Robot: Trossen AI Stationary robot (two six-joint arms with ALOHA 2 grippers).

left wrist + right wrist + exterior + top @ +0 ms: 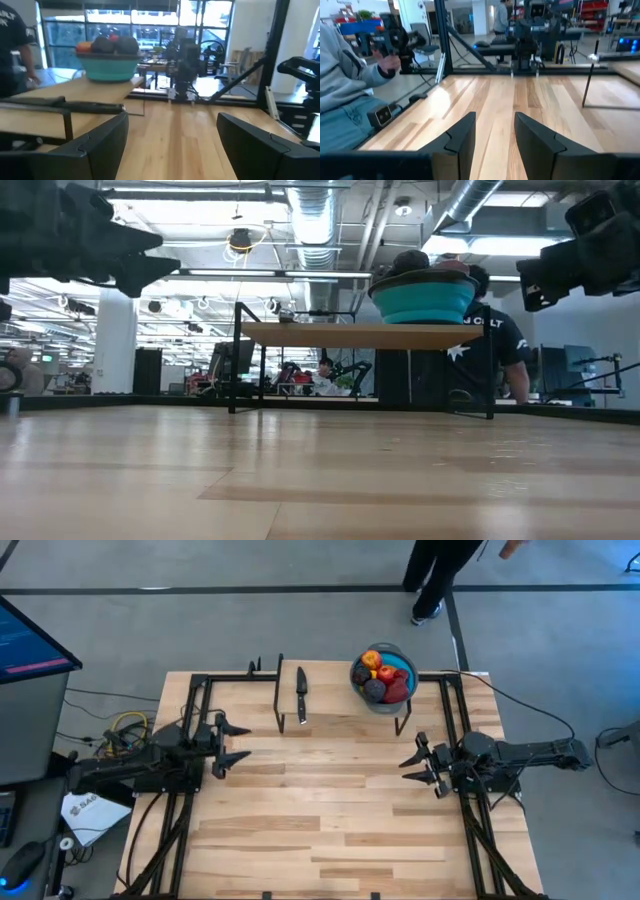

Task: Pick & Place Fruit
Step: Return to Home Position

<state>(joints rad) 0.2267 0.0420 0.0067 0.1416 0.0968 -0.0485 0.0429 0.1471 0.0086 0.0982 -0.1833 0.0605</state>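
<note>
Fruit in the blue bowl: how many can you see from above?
5 show, all piled in the blue bowl on the shelf: orange fruit, central red fruit, left purple fruit, front purple fruit, right red fruit. More may lie underneath.

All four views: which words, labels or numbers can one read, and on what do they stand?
"LT": end of the white lettering on the person's dark shirt; the rest is unclear.
"SAG": on the white packet beside the table.
Monitor screen: text too small to read.
</note>
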